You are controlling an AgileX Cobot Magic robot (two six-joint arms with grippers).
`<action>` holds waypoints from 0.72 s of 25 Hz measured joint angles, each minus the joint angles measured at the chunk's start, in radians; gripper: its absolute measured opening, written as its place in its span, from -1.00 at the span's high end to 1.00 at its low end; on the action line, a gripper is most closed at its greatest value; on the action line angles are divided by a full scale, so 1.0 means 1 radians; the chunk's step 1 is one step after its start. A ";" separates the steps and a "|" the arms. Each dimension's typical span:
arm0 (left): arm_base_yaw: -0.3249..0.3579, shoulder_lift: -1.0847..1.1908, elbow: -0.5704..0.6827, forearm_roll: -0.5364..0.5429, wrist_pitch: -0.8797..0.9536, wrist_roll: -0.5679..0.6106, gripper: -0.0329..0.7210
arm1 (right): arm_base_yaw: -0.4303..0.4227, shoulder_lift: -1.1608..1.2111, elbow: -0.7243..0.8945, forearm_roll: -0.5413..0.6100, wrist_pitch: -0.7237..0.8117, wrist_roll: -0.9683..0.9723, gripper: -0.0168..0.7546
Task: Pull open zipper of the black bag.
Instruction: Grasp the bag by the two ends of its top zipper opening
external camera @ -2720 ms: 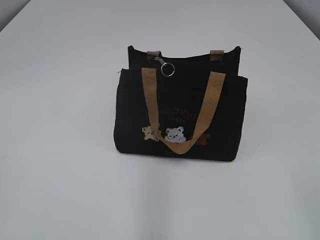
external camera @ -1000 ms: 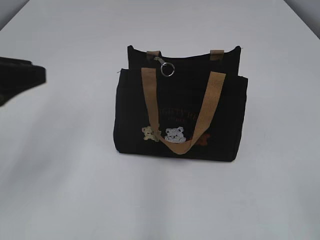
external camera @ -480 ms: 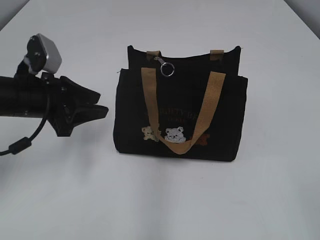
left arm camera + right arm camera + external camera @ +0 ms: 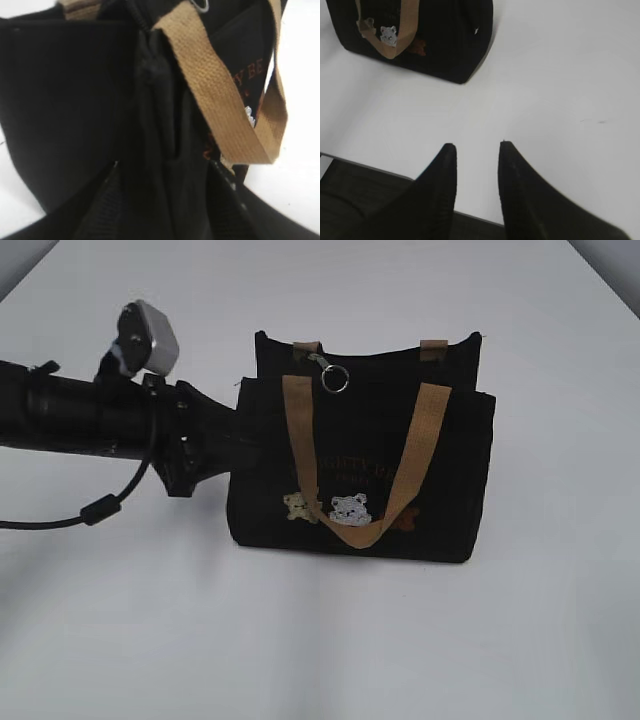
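Observation:
The black bag [image 4: 360, 470] stands upright on the white table, its tan handles [image 4: 300, 430] hanging down the front over the bear patches [image 4: 350, 508]. The zipper runs along the top edge, and its pull with a silver key ring [image 4: 335, 380] sits near the left end. My left gripper [image 4: 234, 435] is open at the bag's left end. In the left wrist view its fingers [image 4: 100, 210] straddle the bag's side fold [image 4: 155, 125]. My right gripper [image 4: 476, 146] is open over bare table, well short of the bag [image 4: 435, 35].
The white table [image 4: 480, 640] surrounds the bag on all sides. The left arm [image 4: 80, 415] with its cable reaches in from the left edge. The table's near edge [image 4: 380, 170] shows under the right gripper.
The left arm has come in from the left edge and reached the bag's left end, its jaws now closing. The bag and key ring have not moved.

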 joint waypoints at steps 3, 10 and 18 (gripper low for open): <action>-0.033 0.040 -0.043 0.000 0.000 0.000 0.06 | 0.000 0.125 -0.004 0.073 -0.011 -0.076 0.35; -0.049 0.049 -0.073 0.005 -0.002 0.000 0.75 | 0.000 0.600 -0.031 0.508 -0.318 -0.592 0.35; -0.049 0.049 -0.073 0.007 -0.002 0.000 0.75 | 0.053 1.267 -0.288 0.917 -0.384 -1.124 0.35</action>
